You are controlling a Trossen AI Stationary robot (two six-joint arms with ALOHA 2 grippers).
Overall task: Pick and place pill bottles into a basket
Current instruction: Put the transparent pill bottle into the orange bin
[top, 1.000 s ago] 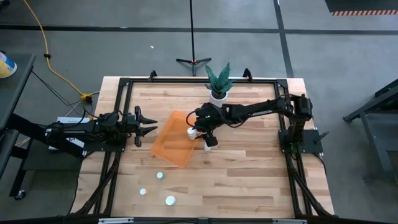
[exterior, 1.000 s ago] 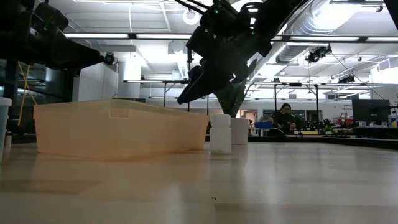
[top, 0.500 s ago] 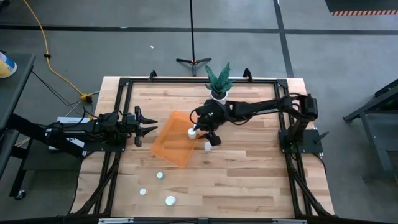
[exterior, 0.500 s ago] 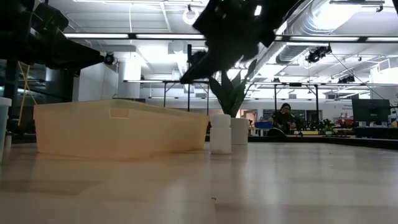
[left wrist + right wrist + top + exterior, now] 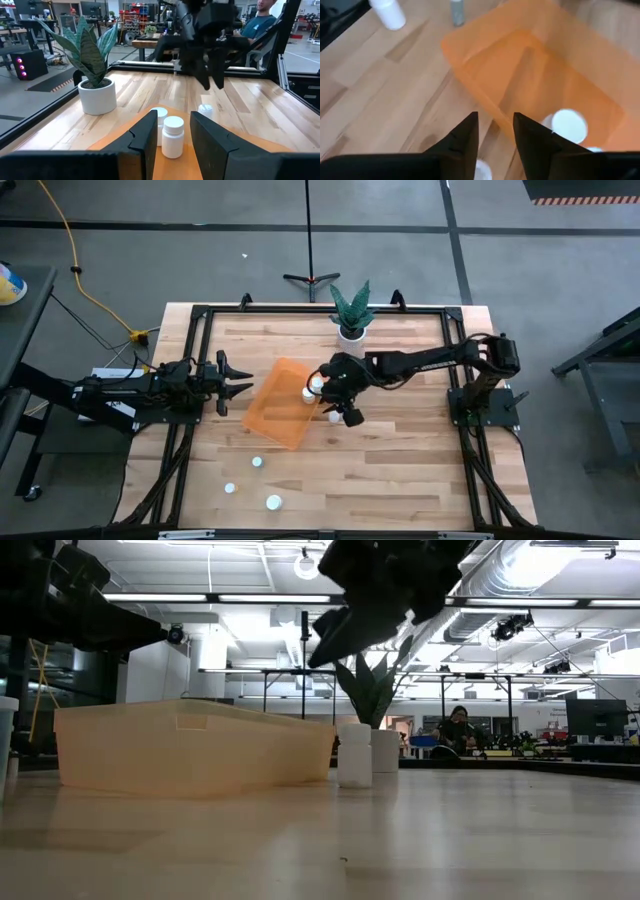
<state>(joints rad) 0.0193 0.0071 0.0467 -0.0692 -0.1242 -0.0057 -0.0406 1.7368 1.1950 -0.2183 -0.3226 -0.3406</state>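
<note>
Overhead view: orange basket (image 5: 281, 402) lies mid-worktop with two pill bottles (image 5: 309, 392) inside at its right end; right hand (image 5: 338, 411) hangs just beside that end, fingers apart, empty. Left hand (image 5: 235, 379) waits open near the left edge. Three bottles (image 5: 257, 462) stand toward the front edge.

Low view: one bottle (image 5: 354, 754) stands beside the basket.

Right wrist view: that bottle (image 5: 482, 170) sits below the spread fingers.

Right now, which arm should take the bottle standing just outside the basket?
Right. Its open right gripper hovers above that pill bottle beside the basket; the left gripper waits at the table's left edge, beyond the basket.
</note>
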